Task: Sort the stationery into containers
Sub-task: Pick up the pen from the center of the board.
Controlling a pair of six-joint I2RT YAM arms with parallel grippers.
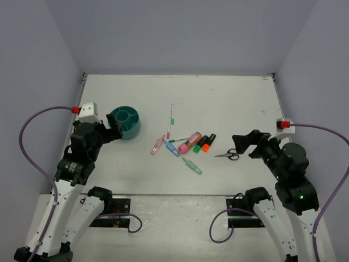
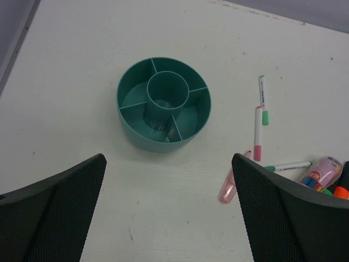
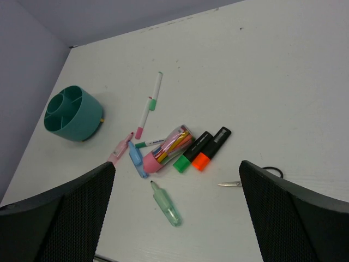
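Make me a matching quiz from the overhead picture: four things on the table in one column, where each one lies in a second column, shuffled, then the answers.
Things
1. organiser
2. scissors
3. mint clip
4. orange highlighter

Places
A. far right, apart from the rest
B. side by side with the green highlighter
C. far left, apart from the rest
D. closest to the near edge of the table

Pairs: 1-C, 2-A, 3-D, 4-B
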